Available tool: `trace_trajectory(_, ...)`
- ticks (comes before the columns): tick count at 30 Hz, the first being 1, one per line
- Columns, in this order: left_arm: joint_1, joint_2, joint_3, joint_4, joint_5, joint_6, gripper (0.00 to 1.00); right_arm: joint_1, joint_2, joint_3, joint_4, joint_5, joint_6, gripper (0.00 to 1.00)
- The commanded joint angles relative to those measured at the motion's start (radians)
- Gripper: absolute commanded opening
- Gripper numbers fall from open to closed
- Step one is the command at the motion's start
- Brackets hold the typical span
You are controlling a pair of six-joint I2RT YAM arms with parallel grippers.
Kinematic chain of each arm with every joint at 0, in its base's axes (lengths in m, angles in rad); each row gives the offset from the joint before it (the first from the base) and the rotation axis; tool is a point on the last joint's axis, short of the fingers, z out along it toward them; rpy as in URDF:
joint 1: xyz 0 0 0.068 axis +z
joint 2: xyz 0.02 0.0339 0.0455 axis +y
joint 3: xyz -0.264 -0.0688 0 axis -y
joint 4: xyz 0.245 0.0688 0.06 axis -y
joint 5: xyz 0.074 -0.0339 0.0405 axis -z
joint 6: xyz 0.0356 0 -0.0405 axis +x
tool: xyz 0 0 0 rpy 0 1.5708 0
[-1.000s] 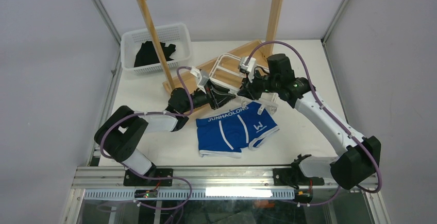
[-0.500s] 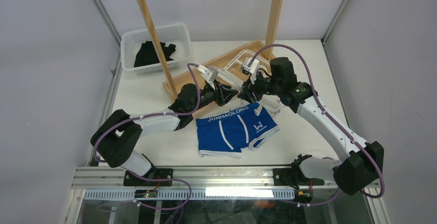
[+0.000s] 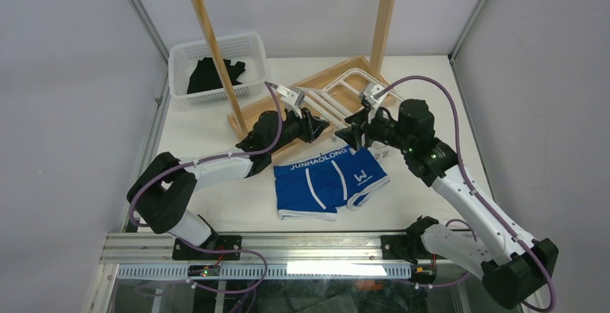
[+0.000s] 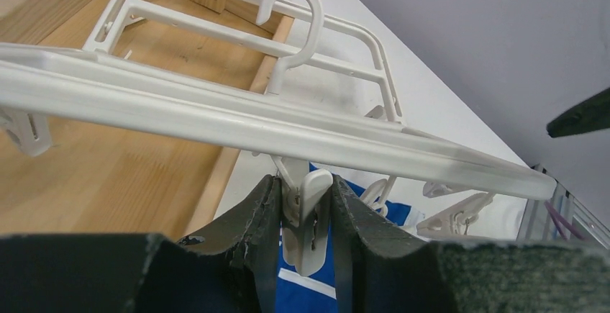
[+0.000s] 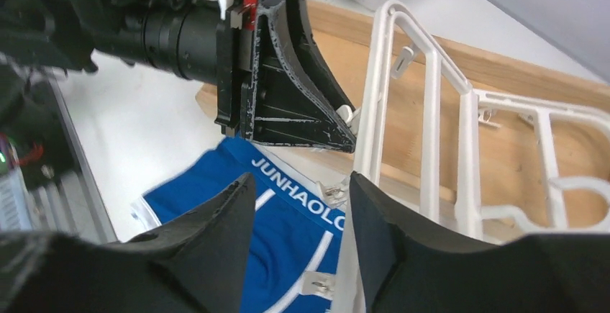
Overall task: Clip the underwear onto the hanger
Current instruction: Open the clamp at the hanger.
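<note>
The blue underwear (image 3: 331, 182) lies flat on the table, waistband lettering toward the back. The white hanger (image 3: 344, 90) rests tilted over the wooden rack base, its near bar (image 4: 216, 115) just above my left gripper. My left gripper (image 3: 316, 124) is shut on one dangling white clip (image 4: 306, 216) under that bar, with the underwear (image 4: 303, 293) showing beneath. My right gripper (image 3: 352, 134) hovers open over the waistband (image 5: 288, 234), jaws apart and the hanger's bar between them (image 5: 302, 178). The hanger frame (image 5: 431, 133) runs along its right finger. Other clips hang loose.
A tall wooden rack (image 3: 216, 39) stands on a wooden base (image 3: 288, 93) behind the underwear. A white basket (image 3: 244, 43) with a black garment (image 3: 212, 74) sits at the back left. Metal frame posts border the table on both sides.
My right gripper has opened, let go of the hanger and risen a little. My left gripper has carried its clip and the hanger farther back.
</note>
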Motion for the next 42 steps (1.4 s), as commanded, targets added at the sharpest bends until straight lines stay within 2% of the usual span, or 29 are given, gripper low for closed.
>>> trace_trajectory(1,-0.008,0.008,0.055,-0.037,-0.046,-0.043,0.00,0.012,-0.079,-0.074,0.199,0.178,0.361,0.51)
trace_trajectory(4,-0.018,-0.001,0.059,-0.068,-0.073,-0.054,0.00,0.080,-0.127,-0.133,0.227,0.308,0.494,0.47)
trace_trajectory(8,-0.054,-0.025,0.058,-0.105,-0.140,-0.065,0.00,0.294,-0.181,-0.197,0.256,0.607,0.516,0.46)
trace_trajectory(16,-0.127,-0.043,0.104,-0.219,-0.212,-0.141,0.00,0.606,-0.168,-0.304,0.295,0.979,0.584,0.45)
trace_trajectory(18,-0.146,-0.045,0.113,-0.248,-0.225,-0.172,0.00,0.642,-0.167,-0.335,0.325,1.057,0.588,0.45)
trace_trajectory(27,-0.212,-0.067,0.168,-0.382,-0.350,-0.256,0.00,0.656,-0.193,-0.433,0.360,1.148,0.612,0.47)
trace_trajectory(36,-0.217,-0.086,0.172,-0.414,-0.346,-0.309,0.00,0.650,-0.134,-0.477,0.514,1.181,0.649,0.55)
trace_trajectory(42,-0.223,-0.087,0.162,-0.413,-0.336,-0.321,0.00,0.591,-0.105,-0.482,0.504,1.130,0.738,0.56)
